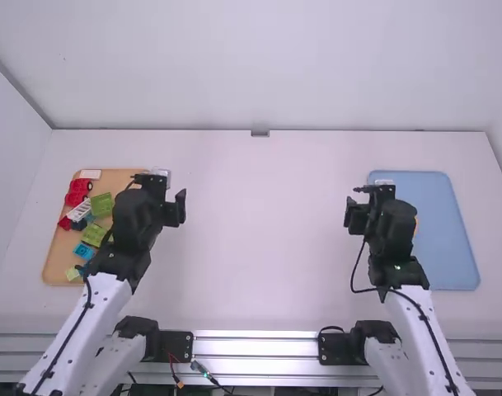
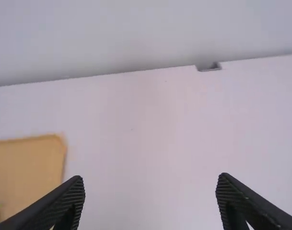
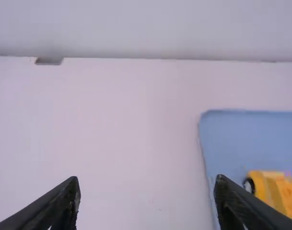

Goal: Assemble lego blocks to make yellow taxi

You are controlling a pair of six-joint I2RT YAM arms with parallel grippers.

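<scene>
Two fingers (image 2: pixel 54 206) on the left gripper (image 1: pixel 156 202) stand wide apart, and the right gripper (image 1: pixel 379 211) has its pair spread just as wide. Both hang over the white desk (image 1: pixel 263 247). Near the right one, a yellow toy car (image 3: pixel 275 191) with a black wheel rests on the blue tray (image 1: pixel 448 235), by its inner edge. Beyond the left arm, the tan tray (image 1: pixel 54 262) holds red blocks (image 1: pixel 76 194), green blocks (image 1: pixel 101 205), a white block (image 1: pixel 79 210) and a blue block (image 1: pixel 83 251).
</scene>
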